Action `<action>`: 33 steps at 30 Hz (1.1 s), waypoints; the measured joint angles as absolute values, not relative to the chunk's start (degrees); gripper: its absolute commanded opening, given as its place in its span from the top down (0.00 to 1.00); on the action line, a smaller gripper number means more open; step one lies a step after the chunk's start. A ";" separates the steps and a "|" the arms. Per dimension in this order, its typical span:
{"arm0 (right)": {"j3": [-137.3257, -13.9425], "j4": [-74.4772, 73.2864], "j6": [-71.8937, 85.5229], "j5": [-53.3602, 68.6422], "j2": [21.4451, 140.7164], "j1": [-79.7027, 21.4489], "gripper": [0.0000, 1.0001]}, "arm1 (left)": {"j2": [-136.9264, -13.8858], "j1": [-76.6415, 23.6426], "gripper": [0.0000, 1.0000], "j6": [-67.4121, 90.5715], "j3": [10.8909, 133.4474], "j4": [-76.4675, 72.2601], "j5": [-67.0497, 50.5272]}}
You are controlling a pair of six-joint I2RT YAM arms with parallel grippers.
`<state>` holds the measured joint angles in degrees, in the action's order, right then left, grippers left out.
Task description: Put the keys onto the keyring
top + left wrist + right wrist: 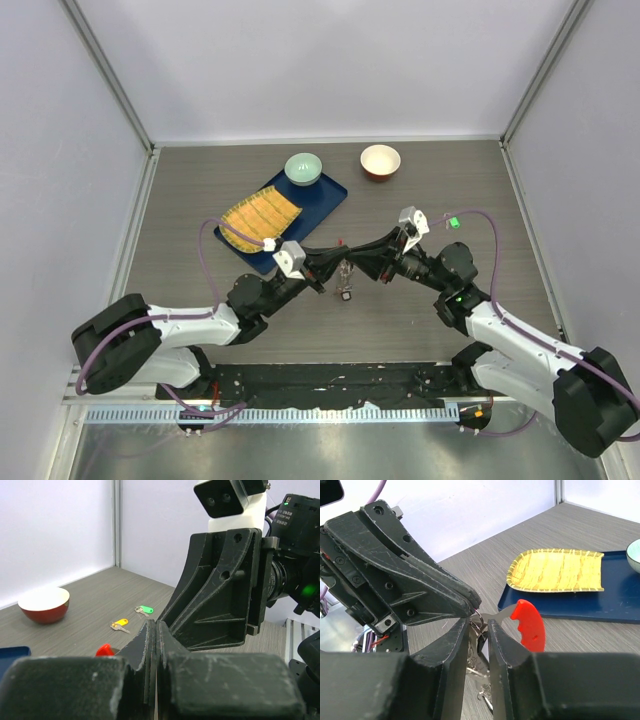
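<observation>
Grippers meet tip to tip above the middle of the table (190, 190), and the keyring (345, 278) hangs in the air between them, clear of the wood. The left gripper (333, 256) has its fingers (142, 647) pressed together. In the right wrist view their tips sit right at the top of the metal ring, so this arm seems to be the one bearing the bunch. The right gripper (358, 258) has its fingers (452, 647) narrowly apart with ring metal in the gap; whether they pinch it I cannot tell. A red tag (529, 625) sticks out just beside them. Holding the ring aloft from both sides probably steadies it so a key can be worked on. The green key (145, 610) and the yellow key (120, 625) lie loose on the table near each other, not yet threaded.
</observation>
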<state>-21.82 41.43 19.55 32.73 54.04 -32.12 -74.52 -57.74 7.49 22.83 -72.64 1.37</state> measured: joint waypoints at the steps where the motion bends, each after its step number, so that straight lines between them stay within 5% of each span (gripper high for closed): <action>1: -21.82 41.85 19.57 32.99 54.15 -32.12 0.73 | -74.52 -57.74 1.00 7.51 23.03 -72.62 1.32; 11: -21.74 45.71 19.68 34.70 56.07 -31.44 0.99 | -74.32 -57.52 1.00 7.99 23.27 -72.64 0.12; 18: -22.09 45.82 18.06 36.07 55.81 -31.31 0.99 | -73.30 -57.45 1.00 8.54 22.96 -72.55 -0.10; 25: -26.37 35.86 11.38 38.83 53.56 -31.88 0.99 | -66.76 -57.52 0.72 7.90 22.28 -66.52 0.23; 33: -32.51 15.66 -0.89 38.85 52.90 -32.21 0.99 | -52.01 -56.40 0.63 0.91 38.30 -29.02 -1.34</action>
<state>-32.51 15.66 -0.89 38.85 52.90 -32.21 -52.01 -56.40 0.91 38.30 -29.02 -1.34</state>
